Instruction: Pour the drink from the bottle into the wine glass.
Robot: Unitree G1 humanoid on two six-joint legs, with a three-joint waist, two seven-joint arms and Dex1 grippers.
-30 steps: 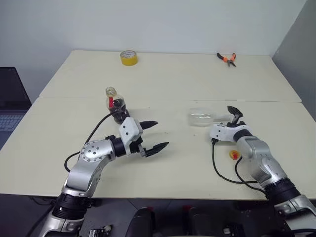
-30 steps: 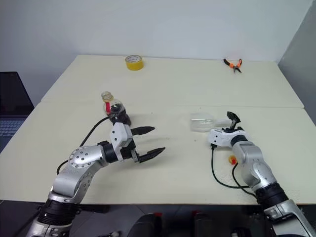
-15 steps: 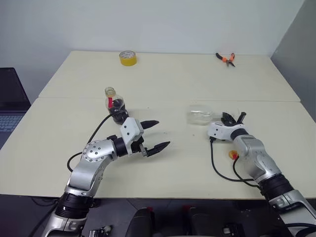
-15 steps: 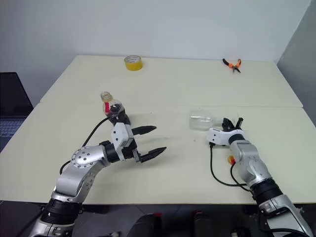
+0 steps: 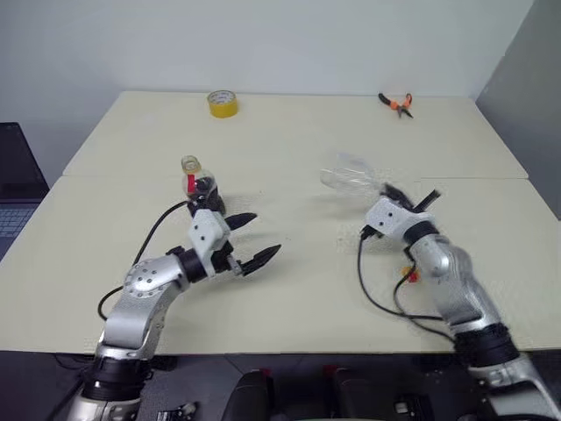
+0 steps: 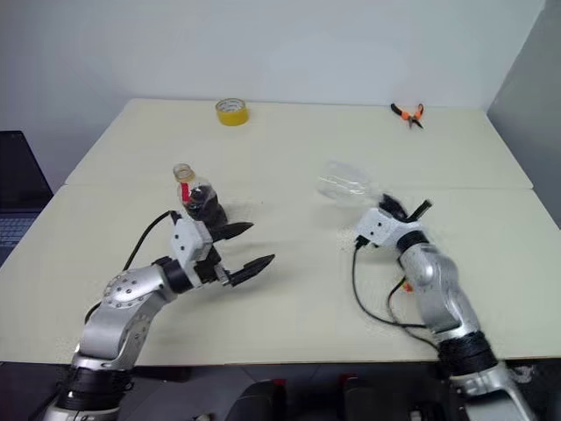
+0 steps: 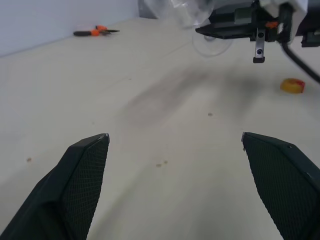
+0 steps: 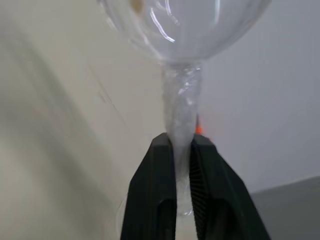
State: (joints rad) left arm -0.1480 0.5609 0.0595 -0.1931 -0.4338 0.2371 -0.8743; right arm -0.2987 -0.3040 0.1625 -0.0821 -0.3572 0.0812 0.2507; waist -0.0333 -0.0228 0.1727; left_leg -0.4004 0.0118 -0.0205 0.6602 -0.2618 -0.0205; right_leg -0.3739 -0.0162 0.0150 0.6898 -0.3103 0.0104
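You face a pale cream desk (image 5: 307,140) made of two tops butted together; the seam (image 5: 289,178) runs across, beyond both end effectors. A plain white wall (image 5: 263,44) stands behind the far edge. A grey panel (image 5: 535,88) rises on the right end effector's outer side. A dark laptop (image 5: 13,189) sits off the desk on the left end effector's outer side. Light is even.

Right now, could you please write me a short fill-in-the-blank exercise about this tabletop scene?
1. The right gripper is shut on the wine glass by its ____.
2. The left gripper has its fingers ____.
3. The bottle stands beside the ____ gripper.
4. The tape roll is ____ in colour.

Missing words: stem; open; left; yellow
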